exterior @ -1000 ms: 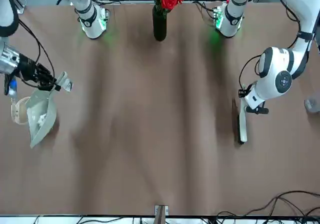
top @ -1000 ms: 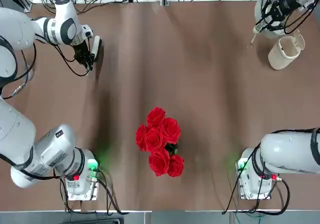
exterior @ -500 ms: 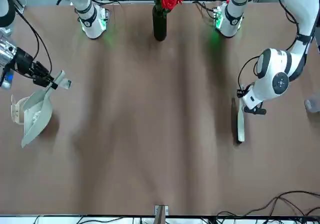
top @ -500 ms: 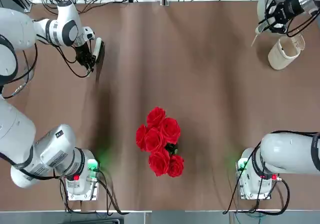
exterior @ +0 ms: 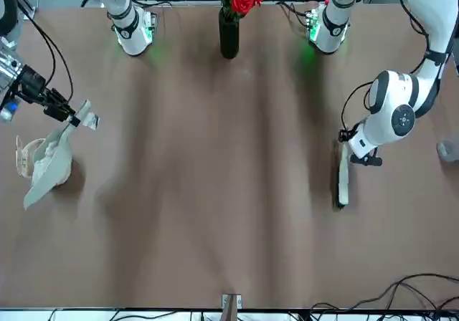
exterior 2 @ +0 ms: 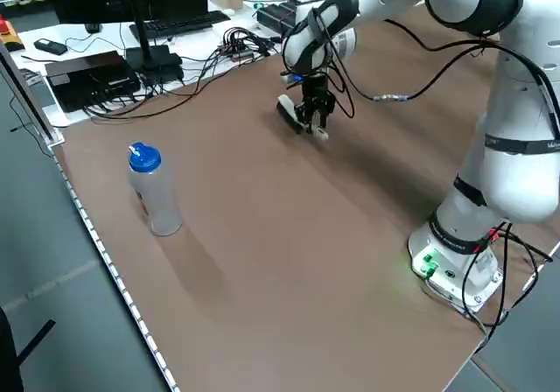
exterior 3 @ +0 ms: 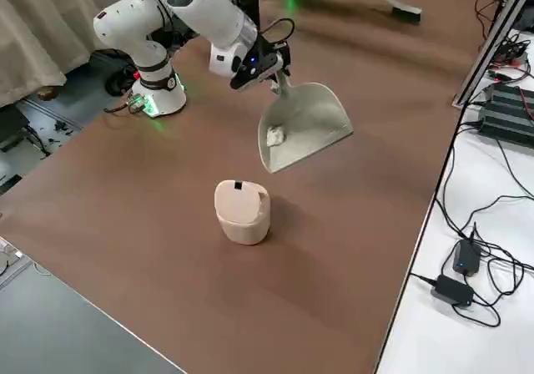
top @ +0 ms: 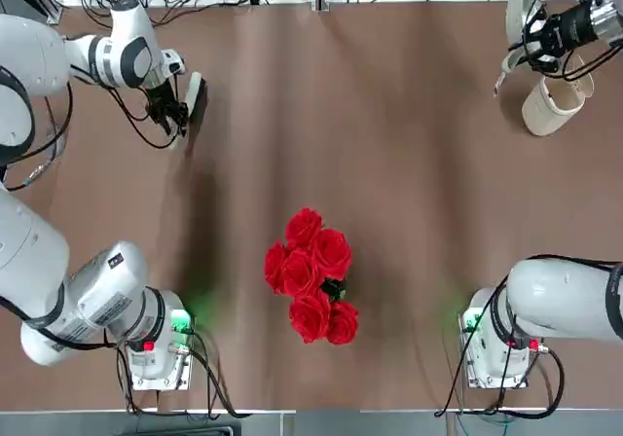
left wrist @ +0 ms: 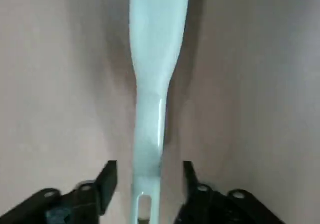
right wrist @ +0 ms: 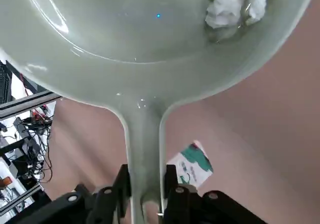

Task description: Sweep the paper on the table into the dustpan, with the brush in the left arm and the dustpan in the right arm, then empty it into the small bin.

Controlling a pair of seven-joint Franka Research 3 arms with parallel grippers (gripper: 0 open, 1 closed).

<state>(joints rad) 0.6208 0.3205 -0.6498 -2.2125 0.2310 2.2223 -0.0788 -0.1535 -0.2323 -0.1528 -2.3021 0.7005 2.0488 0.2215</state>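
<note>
Above table [exterior 3: 167,190], dustpan [exterior 3: 313,123] holds paper [exterior 3: 275,136] beside small bin [exterior 3: 242,212].

readable text: none that I can make out | small white-and-green printed tag [right wrist: 192,164] hanging past my pale dustpan handle: print too small to read | small label on my left arm's white base link [top: 116,260]: illegible

A bunch of red roses [top: 311,275] in a dark vase [exterior: 229,33] stands at the lower middle of the top view. A blue-capped clear bottle [exterior 2: 153,191] stands left in the left side view.
</note>
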